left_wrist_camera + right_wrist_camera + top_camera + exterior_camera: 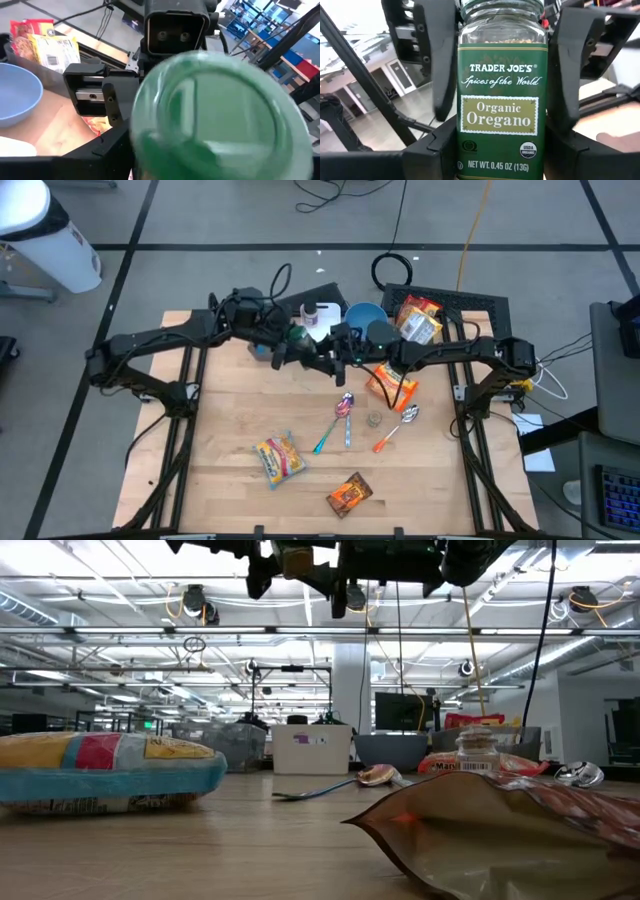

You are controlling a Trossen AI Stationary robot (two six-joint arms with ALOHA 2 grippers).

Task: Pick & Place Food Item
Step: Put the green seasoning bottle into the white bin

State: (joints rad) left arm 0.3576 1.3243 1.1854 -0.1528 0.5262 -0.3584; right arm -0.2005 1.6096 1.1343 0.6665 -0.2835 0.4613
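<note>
2 dark arms meet in mid-air over the far middle of the pale wooden table [230,500], and between them hangs the task's thing, a small glass jar of oregano with a green label [500,100] and a round green plastic lid [215,120]. It is well clear of the tabletop, near the blue bowl [363,315] at the back. The step in hand looks like a handover of the jar from 1 arm to the other, partway through the pick and place rather than near its end. The right gripper [342,352] is closed on the jar's base end, its jaws only partly drawn in because the glass body fills them. The left gripper [298,345] sits around the lid end, flanking the jar on both sides; whether it is clamping or has let go cannot be told from these views. The next move, by my reading, calls for 1 gripper to back straight away along the jar's axis without nudging it, while the other keeps a firm, level hold; smooth glass gripped at 1 end could tip or slip if either arm pulls sideways.
</note>
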